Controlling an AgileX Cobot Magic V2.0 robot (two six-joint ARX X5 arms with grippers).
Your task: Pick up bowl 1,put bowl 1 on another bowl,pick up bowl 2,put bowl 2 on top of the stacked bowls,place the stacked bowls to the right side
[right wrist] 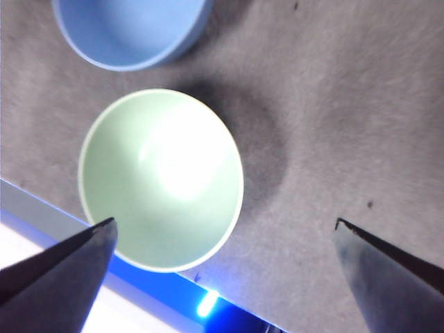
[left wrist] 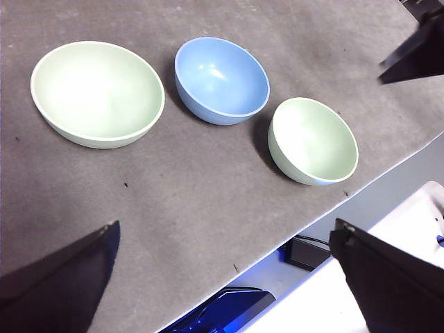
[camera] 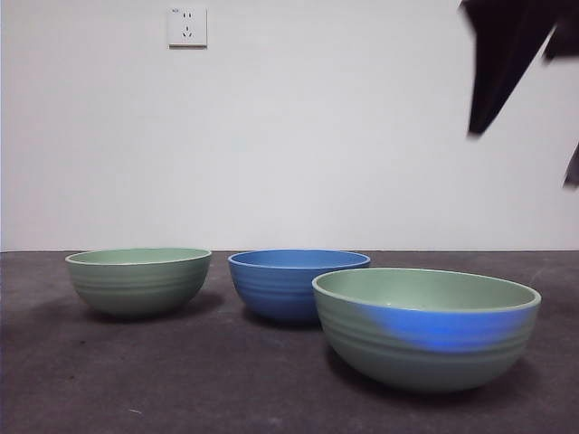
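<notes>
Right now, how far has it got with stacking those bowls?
Nothing is stacked: the blue bowl and both green bowls stand apart. The right gripper hovers open above the near green one; the left gripper waits. All stacking and moving remains.

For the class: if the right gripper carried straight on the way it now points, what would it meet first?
Probably the near green bowl: the right gripper, fingers open, points down at its rim and the table beside it. Depth is unclear.

Front view low at table height, level toward wall; left wrist view high, oblique over all three bowls; right wrist view close, straight down, sharing the blue bowl (right wrist: 128, 31) and near green bowl (right wrist: 161, 179).
</notes>
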